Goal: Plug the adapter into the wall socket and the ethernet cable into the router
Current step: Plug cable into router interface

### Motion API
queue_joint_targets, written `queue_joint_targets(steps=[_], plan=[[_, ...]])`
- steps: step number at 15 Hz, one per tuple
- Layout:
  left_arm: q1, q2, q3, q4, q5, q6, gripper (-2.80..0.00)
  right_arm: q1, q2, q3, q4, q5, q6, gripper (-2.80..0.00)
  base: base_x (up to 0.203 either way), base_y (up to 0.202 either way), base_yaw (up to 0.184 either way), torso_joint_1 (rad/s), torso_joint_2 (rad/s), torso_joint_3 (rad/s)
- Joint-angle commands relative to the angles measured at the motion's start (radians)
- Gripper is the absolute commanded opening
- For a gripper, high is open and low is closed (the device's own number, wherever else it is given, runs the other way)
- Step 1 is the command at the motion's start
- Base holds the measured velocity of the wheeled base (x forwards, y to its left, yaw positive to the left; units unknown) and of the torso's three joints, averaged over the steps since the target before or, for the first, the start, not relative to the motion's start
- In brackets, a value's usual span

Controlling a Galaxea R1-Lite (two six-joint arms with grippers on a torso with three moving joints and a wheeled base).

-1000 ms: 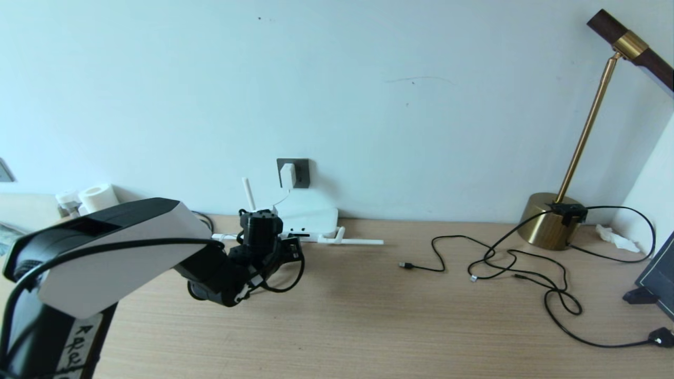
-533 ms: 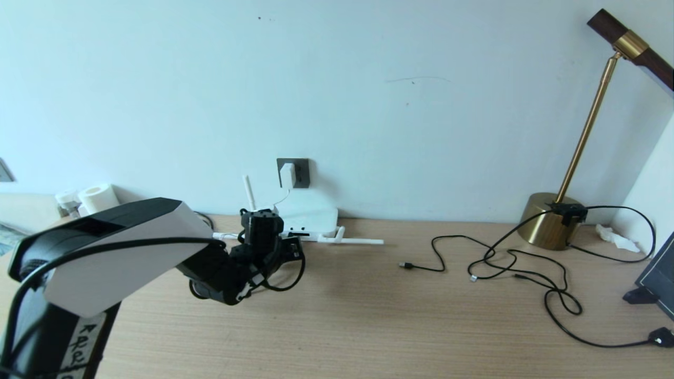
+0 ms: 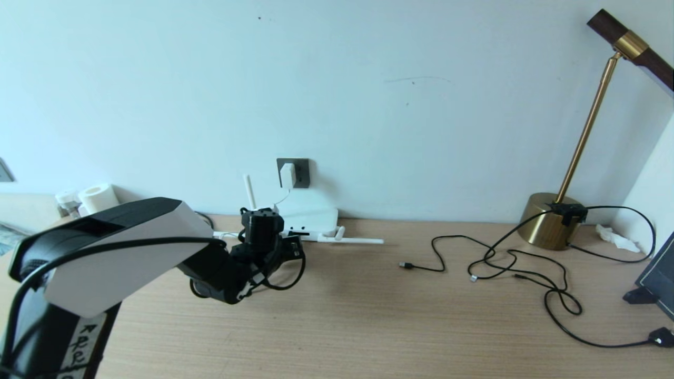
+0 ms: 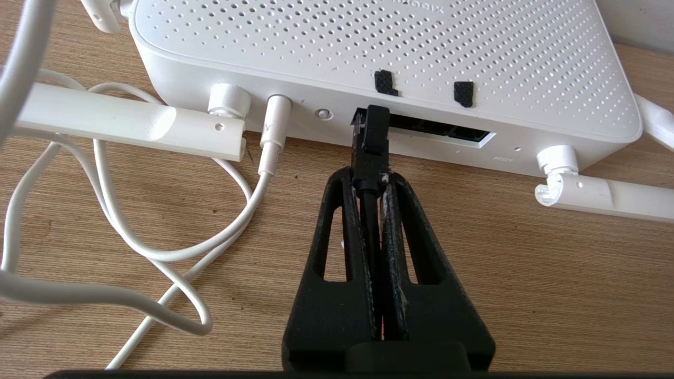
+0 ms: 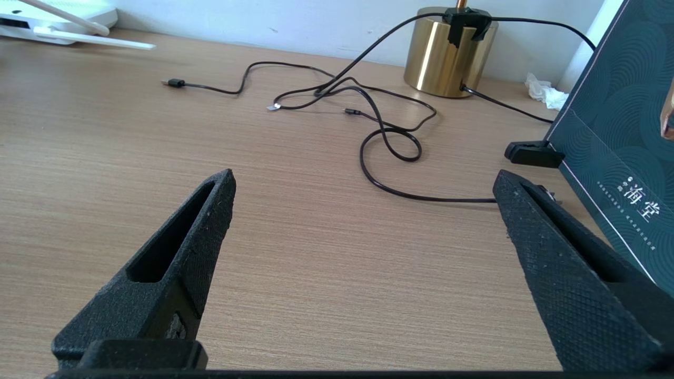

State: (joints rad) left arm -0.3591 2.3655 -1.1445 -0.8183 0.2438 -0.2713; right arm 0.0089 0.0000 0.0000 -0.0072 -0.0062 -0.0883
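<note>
Black ribbed fingers of the left gripper (image 4: 370, 181) are pinching the ethernet cable (image 4: 371, 152) just behind its plug, clamped tight around it, at the centre of the left wrist frame. The plug's tip is sitting at the left end of the dark port slot along the near edge of the router (image 4: 379, 47), which is filling the upper half of that frame; whether it is fully seated I cannot tell. A white cord (image 4: 174, 252) is looping over the wooden desk (image 4: 526, 273) at lower left, running from a white jack in the router's edge, with a folded antenna (image 4: 126, 123) lying beside it.

In the head frame, the left gripper (image 3: 287, 247) is working at centre left, close against the router (image 3: 310, 216) by the wall. Just above, the adapter (image 3: 287, 175) is sitting in the wall socket (image 3: 300, 172).

The right gripper (image 5: 363, 189) is hanging over bare desk at the lower part of its own frame, fingers spread wide and empty. Thin black cords (image 5: 389, 142) are trailing toward a brass lamp base (image 5: 447, 58) at upper right, next to a dark green box (image 5: 621, 131)
</note>
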Motion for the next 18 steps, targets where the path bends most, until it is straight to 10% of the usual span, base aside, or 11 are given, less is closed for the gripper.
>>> queue_joint_targets(steps=[1, 18], plan=[[0.0, 0.0, -0.001, -0.005, 0.002, -0.002, -2.8, 0.0, 0.002, 0.004, 0.0, 0.0, -0.001, 0.0, 0.0, 0.0, 0.0, 0.0, 0.0, 0.0], [0.0, -0.012, -0.027, 0.027, 0.002, -0.002, -2.8, 0.0, 0.002, 0.003, 0.0, 0.0, -0.001, 0.0, 0.0, 0.0, 0.0, 0.0, 0.0, 0.0]])
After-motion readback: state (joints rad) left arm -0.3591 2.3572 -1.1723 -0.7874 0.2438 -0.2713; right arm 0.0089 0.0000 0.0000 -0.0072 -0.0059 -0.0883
